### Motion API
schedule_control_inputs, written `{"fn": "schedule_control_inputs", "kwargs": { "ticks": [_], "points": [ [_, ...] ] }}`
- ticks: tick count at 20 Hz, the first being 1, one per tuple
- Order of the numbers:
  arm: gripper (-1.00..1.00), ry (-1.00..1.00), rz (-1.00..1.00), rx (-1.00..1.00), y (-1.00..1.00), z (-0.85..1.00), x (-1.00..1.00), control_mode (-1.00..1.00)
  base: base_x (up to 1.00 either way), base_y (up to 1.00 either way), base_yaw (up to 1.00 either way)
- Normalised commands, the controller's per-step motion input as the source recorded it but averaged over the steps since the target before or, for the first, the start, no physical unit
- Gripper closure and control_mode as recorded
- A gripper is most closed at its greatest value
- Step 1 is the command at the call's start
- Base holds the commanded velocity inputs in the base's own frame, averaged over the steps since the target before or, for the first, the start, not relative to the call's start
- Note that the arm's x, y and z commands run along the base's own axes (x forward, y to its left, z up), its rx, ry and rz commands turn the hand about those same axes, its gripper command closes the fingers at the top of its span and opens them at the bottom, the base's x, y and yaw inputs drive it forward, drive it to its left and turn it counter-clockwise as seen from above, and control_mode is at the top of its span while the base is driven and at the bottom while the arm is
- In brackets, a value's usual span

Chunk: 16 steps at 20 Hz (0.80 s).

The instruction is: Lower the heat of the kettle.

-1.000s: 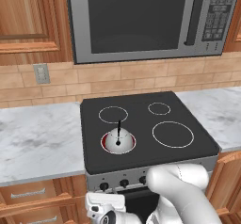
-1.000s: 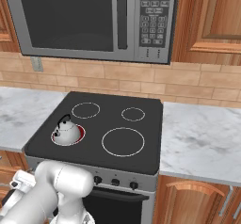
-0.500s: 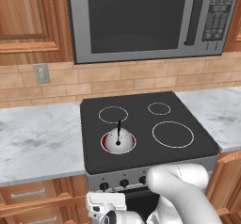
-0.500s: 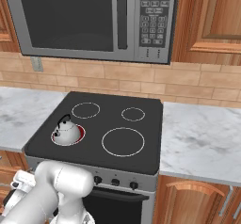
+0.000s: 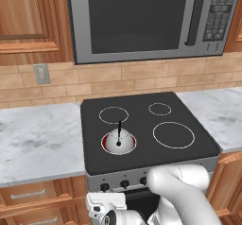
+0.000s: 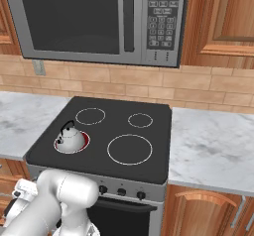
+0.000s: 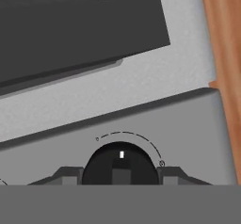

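While the kettle (image 5: 118, 142) sits on the front-left burner (image 5: 104, 142) of the stove (image 5: 189, 125), red glow showing round its base, the step in hand appears to be the knob turn that cuts that burner's heat.

Left to right, left base view:
- Wall outlet (image 5: 41, 73) on the brick backsplash.
- Marble counter (image 5: 38, 143), left run.
- Kettle, white-grey dome, thin black handle upright, on the lit burner nearest the front edge; rear-left ring (image 5: 113, 115) just behind it, bare.
- Control panel with a row of dark knobs (image 5: 124, 184) under the cooktop edge.
- Large front-right ring (image 5: 173, 134) and small rear-right ring (image 5: 159, 108), both bare.
- Microwave (image 5: 142, 21) above the stove.

Hand view: one black knob (image 7: 121, 164) dead centre, white marker pointing toward the view's top, a thin dial arc round it, wood cabinet edge (image 7: 223, 53) at the right.

Arm pose: folded low before the oven front, elbow bulking at the lower right of the left base view, wrist dropped to panel height, hand facing the panel. Gripper (image 7: 121, 178) fingers (image 7: 63, 177) stand apart, one each side of the knob; whether the pads touch it cannot be told.

Next move, as judged: close on the knob squarely, confirm it is the one for the kettle's burner, then rotate toward the low end of the arc without slipping off.
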Motion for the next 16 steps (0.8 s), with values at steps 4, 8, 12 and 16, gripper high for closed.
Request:
{"fn": "schedule_control_inputs", "kwargs": {
  "ticks": [4,8,12,16],
  "points": [
    [1.00,0.00,0.03,0.00,0.00,0.00,0.01,-1.00,0.00,0.00,0.00],
    [1.00,0.00,0.00,0.00,0.00,0.00,0.00,-1.00,0.00,0.00,0.00],
    [1.00,0.00,0.00,0.01,0.00,0.00,0.00,-1.00,0.00,0.00,0.00],
    [1.00,0.00,0.00,0.18,-0.09,0.00,0.00,-1.00,0.00,0.00,0.00]
  ]
}}
